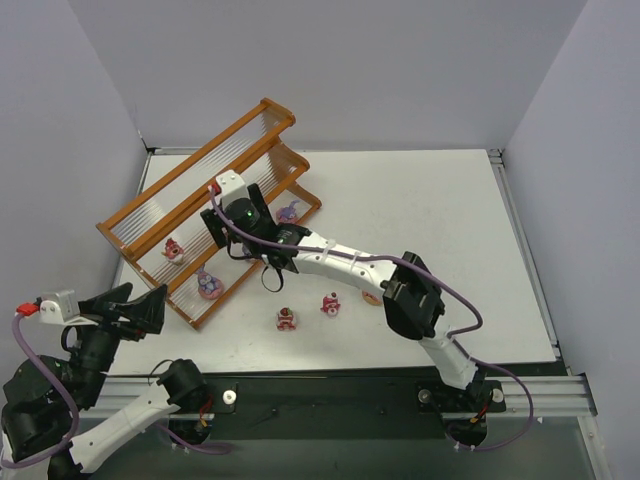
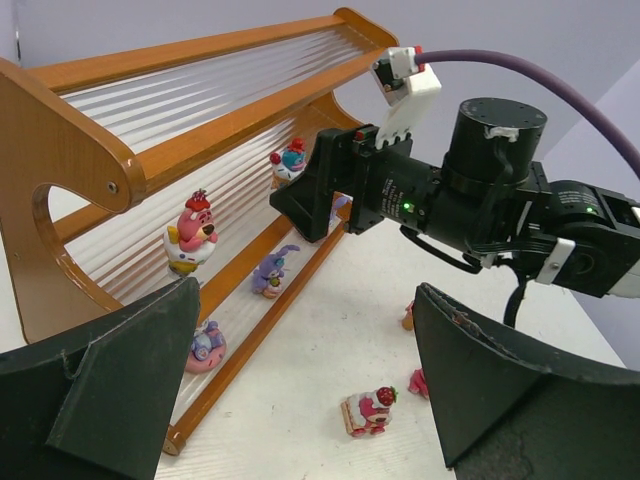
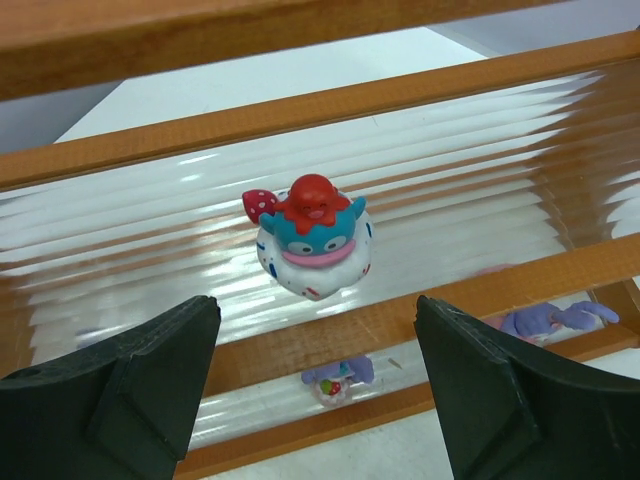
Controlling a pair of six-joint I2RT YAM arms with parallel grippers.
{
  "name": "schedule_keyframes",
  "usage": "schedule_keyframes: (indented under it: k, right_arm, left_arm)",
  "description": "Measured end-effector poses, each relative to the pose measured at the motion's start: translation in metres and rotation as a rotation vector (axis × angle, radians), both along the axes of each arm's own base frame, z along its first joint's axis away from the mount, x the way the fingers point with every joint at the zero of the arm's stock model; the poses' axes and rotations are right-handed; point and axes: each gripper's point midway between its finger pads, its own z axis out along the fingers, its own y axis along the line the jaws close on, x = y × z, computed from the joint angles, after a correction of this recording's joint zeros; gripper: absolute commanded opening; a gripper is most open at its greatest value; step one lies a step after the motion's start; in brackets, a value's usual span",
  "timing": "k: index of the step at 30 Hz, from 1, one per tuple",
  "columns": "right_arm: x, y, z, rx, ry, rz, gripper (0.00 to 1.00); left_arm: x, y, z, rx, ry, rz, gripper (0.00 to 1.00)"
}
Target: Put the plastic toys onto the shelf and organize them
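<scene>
right fingers point(image 3: 130, 390) spread wide, empty, facing glossy blue-white plastic donut toy point(image 3: 312, 240) on mid tier of orange-brown clear-slatted shelf point(image 3: 300, 110), left fingers point(image 2: 110, 390) open, empty, by near-left table point(image 1: 420, 200) corner

White table point(image 1: 450, 220): shelf point(image 1: 200, 186), loose toys point(image 1: 287, 319)

Right arm point(image 1: 345, 262) is built of white links and black joints; purple cable point(image 1: 455, 295) is attached; right gripper point(image 3: 315, 330) is dark-fingered.
</scene>
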Motion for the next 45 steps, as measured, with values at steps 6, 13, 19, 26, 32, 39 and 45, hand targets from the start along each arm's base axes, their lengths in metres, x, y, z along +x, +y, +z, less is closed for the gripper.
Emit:
schedule_keyframes:
  k: [6, 13, 19, 26, 32, 39, 45]
  right_arm:
    - [-0.019, -0.020, 0.017, 0.005, -0.011, 0.010, 0.83]
    - [-0.051, -0.082, 0.029, 0.013, 0.003, -0.042, 0.43]
    - [-0.059, -0.157, 0.008, 0.049, 0.119, -0.198, 0.15]
    - [-0.054, -0.238, -0.086, -0.056, 0.315, -0.368, 0.00]
    - [-0.061, -0.224, -0.106, -0.059, 0.366, -0.340, 0.00]
    - [-0.056, -0.212, -0.132, -0.087, 0.399, -0.350, 0.00]
    - [-0.055, -0.215, -0.144, -0.106, 0.409, -0.375, 0.00]
  left_arm:
    - [-0.002, 0.002, 0.001, -0.008, 0.001, -0.005, 0.97]
    - [-0.003, -0.001, 0.001, -0.022, 0.007, -0.020, 0.97]
    - [-0.001, -0.010, -0.007, -0.016, 0.025, -0.040, 0.97]
    - [0.007, -0.027, -0.029, 0.025, 0.066, -0.067, 0.97]
    - [0.010, -0.034, -0.033, 0.030, 0.077, -0.077, 0.97]
    - [0.010, -0.036, -0.036, 0.023, 0.086, -0.082, 0.97]
    - [0.011, -0.037, -0.038, 0.023, 0.090, -0.083, 0.97]
